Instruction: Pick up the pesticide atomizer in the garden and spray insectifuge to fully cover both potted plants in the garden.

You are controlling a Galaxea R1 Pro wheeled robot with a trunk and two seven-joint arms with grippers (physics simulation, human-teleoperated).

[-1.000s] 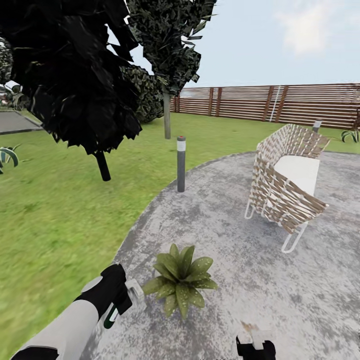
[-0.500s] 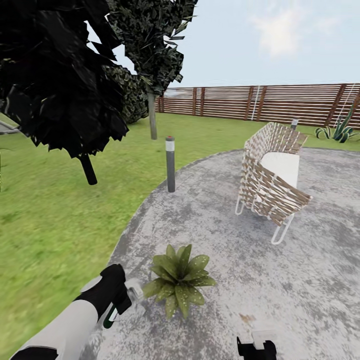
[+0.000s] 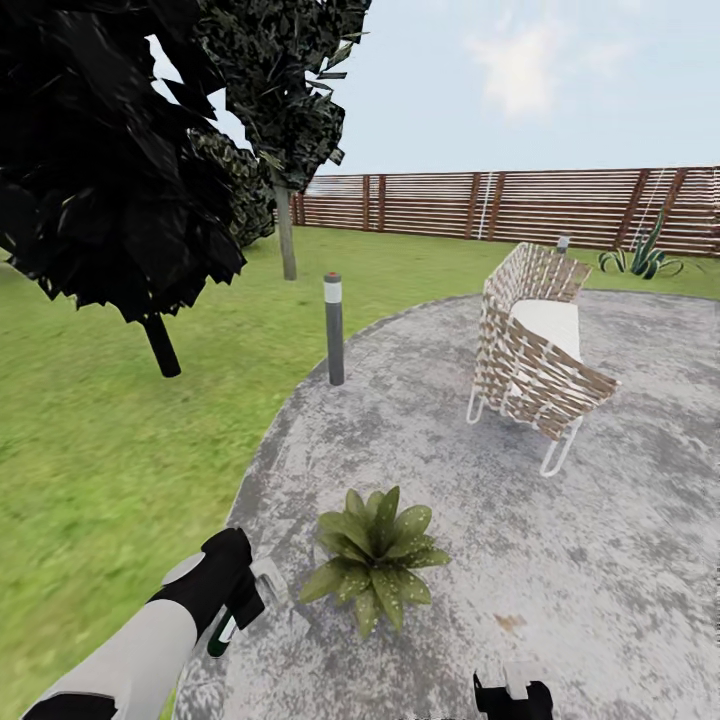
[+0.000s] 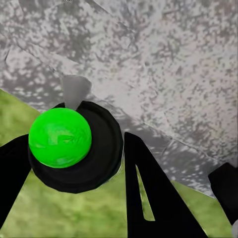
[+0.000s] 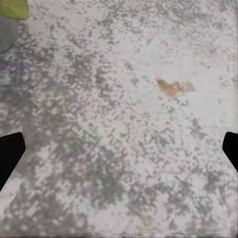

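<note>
Garden: lawn [image 3: 110, 450], slat fence [image 3: 520, 205], paved patio [image 3: 600, 520], woven chair [image 3: 535, 355]

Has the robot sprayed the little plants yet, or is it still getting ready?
The picking-up part looks done: the left gripper holds the pesticide atomizer, its green cap showing between the fingers. One potted plant sits right beside it on the grey patio, so spraying seems next. No spray is visible. The right gripper hangs open and empty. Both plants look left to do.

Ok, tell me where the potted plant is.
In the head view the potted plant sits low centre on the grey patio, just right of the left gripper.
</note>
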